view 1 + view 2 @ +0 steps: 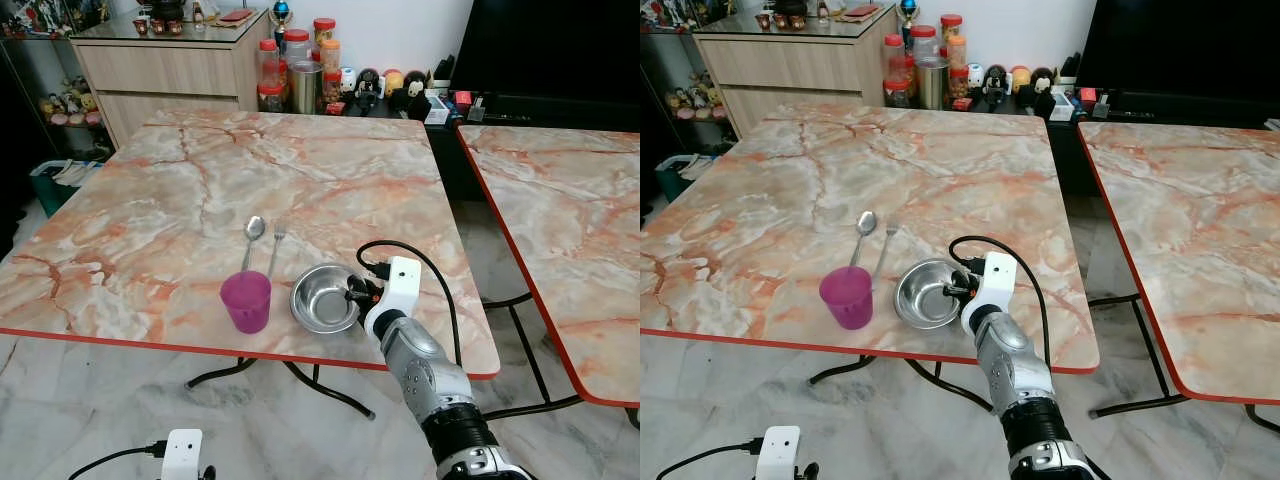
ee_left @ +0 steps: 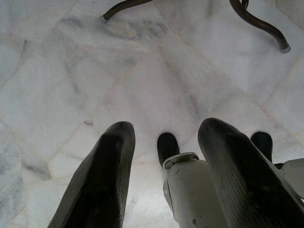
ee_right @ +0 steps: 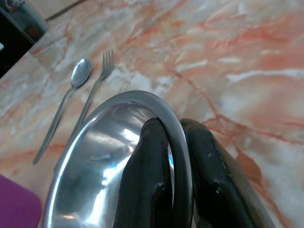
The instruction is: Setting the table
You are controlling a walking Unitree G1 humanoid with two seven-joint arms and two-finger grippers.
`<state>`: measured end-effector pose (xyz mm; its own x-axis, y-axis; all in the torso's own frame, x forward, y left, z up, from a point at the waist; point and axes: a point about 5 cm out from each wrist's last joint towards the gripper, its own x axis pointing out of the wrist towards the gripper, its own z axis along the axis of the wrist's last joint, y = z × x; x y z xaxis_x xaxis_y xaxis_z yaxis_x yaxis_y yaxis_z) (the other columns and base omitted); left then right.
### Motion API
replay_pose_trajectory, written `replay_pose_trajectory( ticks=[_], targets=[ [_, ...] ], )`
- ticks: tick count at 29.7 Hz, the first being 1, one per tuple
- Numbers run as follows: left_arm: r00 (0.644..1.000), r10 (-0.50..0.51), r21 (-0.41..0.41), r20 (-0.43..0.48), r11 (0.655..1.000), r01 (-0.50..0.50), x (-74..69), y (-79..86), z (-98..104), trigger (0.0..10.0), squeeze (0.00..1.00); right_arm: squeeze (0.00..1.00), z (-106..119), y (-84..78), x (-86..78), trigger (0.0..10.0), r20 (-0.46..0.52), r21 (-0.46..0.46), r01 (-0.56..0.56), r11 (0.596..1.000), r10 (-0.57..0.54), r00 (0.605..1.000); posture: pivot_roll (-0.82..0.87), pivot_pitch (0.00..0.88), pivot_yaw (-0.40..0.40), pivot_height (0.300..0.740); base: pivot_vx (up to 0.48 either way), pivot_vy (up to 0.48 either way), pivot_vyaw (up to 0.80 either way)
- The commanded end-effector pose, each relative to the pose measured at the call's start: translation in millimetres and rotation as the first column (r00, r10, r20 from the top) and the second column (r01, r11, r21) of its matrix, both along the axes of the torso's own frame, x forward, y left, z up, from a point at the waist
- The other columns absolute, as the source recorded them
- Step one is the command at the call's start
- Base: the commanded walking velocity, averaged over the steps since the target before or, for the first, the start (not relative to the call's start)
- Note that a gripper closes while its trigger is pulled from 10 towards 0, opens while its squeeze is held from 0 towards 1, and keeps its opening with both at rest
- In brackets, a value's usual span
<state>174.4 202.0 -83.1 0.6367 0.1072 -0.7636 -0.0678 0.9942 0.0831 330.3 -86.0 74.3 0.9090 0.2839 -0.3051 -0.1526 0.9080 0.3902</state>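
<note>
A steel bowl [image 1: 320, 300] sits near the front edge of the marble table [image 1: 200, 180]. My right gripper [image 3: 173, 124] is shut on the bowl's right rim, one finger inside and one outside. A translucent purple cup [image 1: 246, 301] stands upright just left of the bowl. Behind them a spoon [image 1: 252, 238] and a fork [image 1: 276, 245] lie side by side, handles toward me. My left gripper [image 2: 166, 128] hangs low over the floor, open, with nothing between its fingers.
A second marble table [image 1: 560, 200] stands to the right across a narrow gap. At the back are a wooden cabinet [image 1: 170, 70], jars [image 1: 295, 70] and a dark screen [image 1: 550, 50]. Curved table legs [image 2: 259, 26] rest on the marble floor.
</note>
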Motion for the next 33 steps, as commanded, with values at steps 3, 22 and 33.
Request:
replay_pose_trajectory(
  ticks=[3,22,33],
  targets=[
    [1.0,-0.002,0.002,-0.013,1.0,0.002,-1.0,-1.4,-1.0,10.0,0.0,0.0,9.5,-7.4,5.1,0.0,0.047,0.043,0.068,0.997,-0.07,0.996,-0.02,0.0,-0.033,0.74,0.0,0.0,0.0],
    [1.0,-0.01,0.013,-0.006,1.0,0.01,0.9,-3.3,-0.3,10.0,0.0,0.0,52.7,1.7,13.6,10.0,0.258,0.301,0.011,0.953,-0.093,0.962,-0.03,0.0,-0.036,0.74,0.0,-0.028,0.0],
    [1.0,-0.01,0.018,-0.005,1.0,0.01,1.3,-3.7,-0.2,10.0,0.0,0.0,53.7,3.5,14.3,10.0,0.263,0.303,-0.001,0.953,-0.083,0.961,-0.03,0.0,-0.036,0.74,0.0,-0.279,0.0]
  ],
)
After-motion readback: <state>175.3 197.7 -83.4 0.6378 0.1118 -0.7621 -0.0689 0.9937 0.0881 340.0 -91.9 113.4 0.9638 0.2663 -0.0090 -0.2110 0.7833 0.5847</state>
